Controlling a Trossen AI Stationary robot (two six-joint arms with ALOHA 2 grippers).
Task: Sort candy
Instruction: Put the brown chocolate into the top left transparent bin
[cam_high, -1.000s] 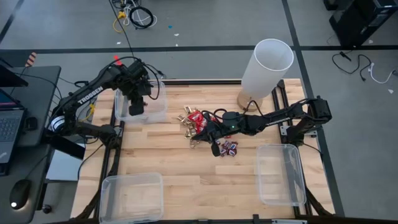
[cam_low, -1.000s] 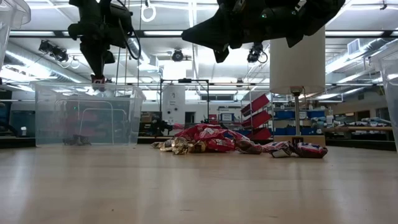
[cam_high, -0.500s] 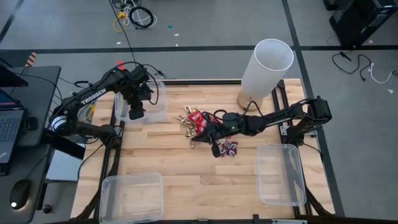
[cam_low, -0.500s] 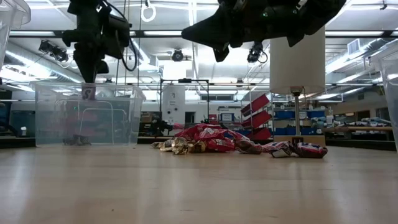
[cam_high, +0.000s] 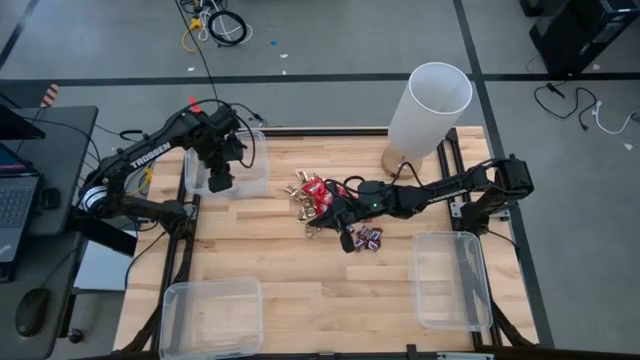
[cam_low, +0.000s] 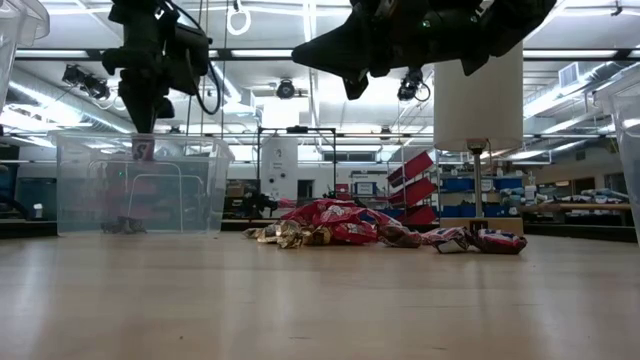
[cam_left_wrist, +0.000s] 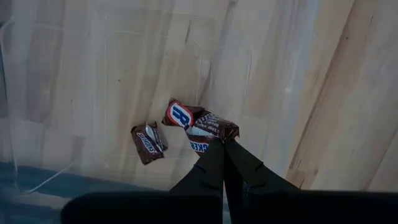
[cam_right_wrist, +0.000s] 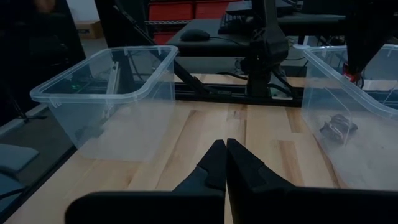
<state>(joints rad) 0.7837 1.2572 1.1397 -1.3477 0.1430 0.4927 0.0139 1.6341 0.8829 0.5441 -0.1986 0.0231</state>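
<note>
The candy lies in a loose heap (cam_high: 322, 200) of red, gold and dark pieces at the table's middle (cam_low: 340, 228). My left gripper (cam_high: 220, 180) points straight down over the clear far-left bin (cam_high: 245, 165), shut on a dark brown mini bar (cam_left_wrist: 202, 127) that hangs just below the bin's rim (cam_low: 143, 148). Another mini bar (cam_left_wrist: 148, 142) lies flat on the bin's floor. My right gripper (cam_right_wrist: 225, 146) is shut on nothing and hovers level above the heap (cam_high: 325, 215), pointing toward the table's left. My left gripper pinches the mini bar by one edge of its wrapper (cam_left_wrist: 208, 144) between its two fingertips. The fingers come from above and point down. The bar hangs below them, inside the bin and clear of its floor.
A clear bin (cam_high: 210, 315) stands at the near left and another (cam_high: 450, 280) at the near right. A tall white cylinder (cam_high: 428, 110) rises at the far right, behind my right arm. Bare wood lies between the two near bins.
My left gripper has sunk with the mini bar from above the far-left bin's rim to just inside it, drifting slightly toward the table's left, then has kept still. It stays shut on the bar.
</note>
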